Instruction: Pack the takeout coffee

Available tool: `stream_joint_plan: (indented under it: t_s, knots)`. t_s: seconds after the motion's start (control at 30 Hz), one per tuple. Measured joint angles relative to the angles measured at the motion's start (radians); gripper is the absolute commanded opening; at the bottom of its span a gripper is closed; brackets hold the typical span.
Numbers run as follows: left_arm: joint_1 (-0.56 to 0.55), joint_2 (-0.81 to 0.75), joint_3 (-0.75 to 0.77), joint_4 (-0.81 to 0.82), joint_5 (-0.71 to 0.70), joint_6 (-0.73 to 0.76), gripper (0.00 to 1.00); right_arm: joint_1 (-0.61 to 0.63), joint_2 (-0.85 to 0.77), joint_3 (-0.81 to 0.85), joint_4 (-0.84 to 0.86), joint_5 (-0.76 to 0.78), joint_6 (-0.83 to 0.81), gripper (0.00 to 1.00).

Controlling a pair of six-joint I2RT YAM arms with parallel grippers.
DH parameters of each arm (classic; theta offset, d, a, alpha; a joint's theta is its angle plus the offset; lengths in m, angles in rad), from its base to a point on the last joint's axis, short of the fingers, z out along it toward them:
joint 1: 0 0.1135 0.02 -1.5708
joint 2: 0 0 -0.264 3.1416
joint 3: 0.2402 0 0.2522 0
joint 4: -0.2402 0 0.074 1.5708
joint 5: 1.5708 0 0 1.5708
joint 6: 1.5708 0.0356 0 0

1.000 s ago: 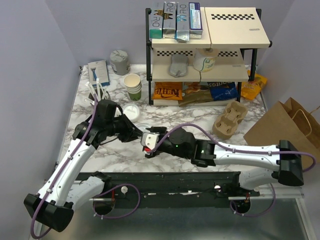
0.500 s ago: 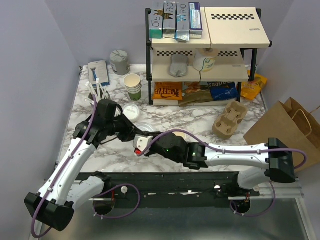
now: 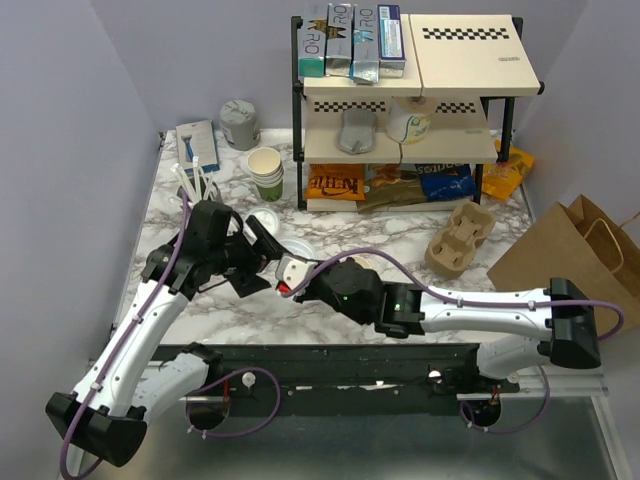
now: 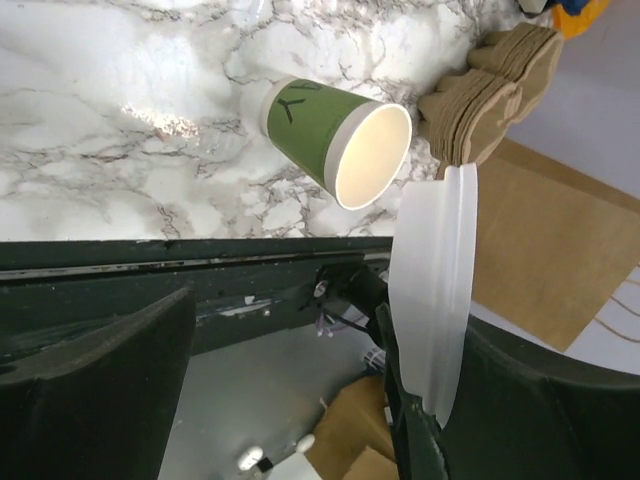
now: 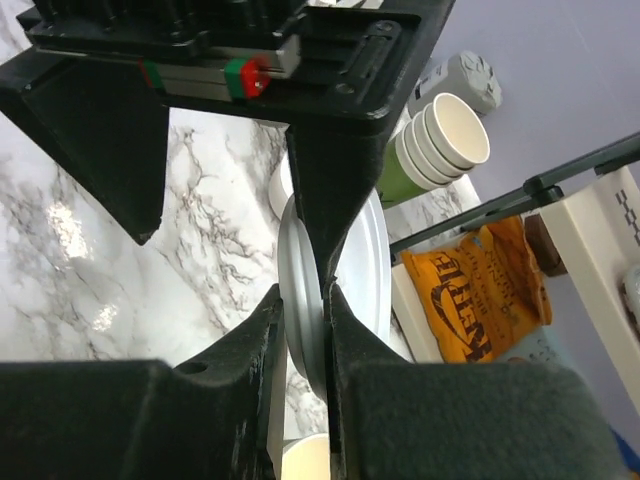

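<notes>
Takeout coffee is found in two parts. The paper cup is seen standing upright on the marble table, lidless, its open mouth facing up and its green band visible in the left wrist view. In the top view the cup is largely hidden behind the right arm. The white lid is held off the cup, on edge, high above the table to the left of the cup and not touching it. The right gripper is observed pinched on the lid's rim, one finger pressed on each face. The left gripper is recorded with its jaws spread wide, nothing gripped. The lid stands between its fingers, close by one of them, and contact with that finger cannot be told. The two grippers are met nose to nose at the middle-left of the table. A cardboard cup carrier is noted beyond the cup, to the right. A brown paper bag stands at the table's right edge. A stack of lidless cups and a grey cup are placed at the far left, beside the shelf rack.
</notes>
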Motion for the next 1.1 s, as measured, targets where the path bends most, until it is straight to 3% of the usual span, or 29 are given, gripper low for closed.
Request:
stream_joint_plan:
  t_s: [0.2, 0.37, 0.63, 0.8, 0.93, 1.1]
  knots:
    - [-0.021, 0.002, 0.063, -0.022, 0.002, 0.043, 0.99, -0.002, -0.097, -0.031, -0.014, -0.029, 0.174, 0.05]
    - [-0.005, 0.005, 0.082, 0.152, 0.008, 0.042, 0.99, 0.0, -0.243, -0.135, -0.112, -0.129, 0.469, 0.05]
    - [-0.005, 0.06, 0.096, 0.321, 0.079, 0.088, 0.99, -0.024, -0.356, -0.226, -0.216, -0.206, 0.783, 0.06]
    - [-0.005, 0.028, 0.082, 0.363, 0.065, 0.189, 0.99, -0.222, -0.454, -0.277, -0.224, -0.315, 1.026, 0.06]
    - [-0.005, -0.025, -0.019, 0.449, 0.07, 0.246, 0.99, -0.408, -0.523, -0.342, -0.217, -0.442, 1.192, 0.06]
    - [-0.012, 0.014, -0.183, 0.591, 0.133, 0.247, 0.99, -0.536, -0.533, -0.437, -0.174, -0.598, 1.339, 0.07]
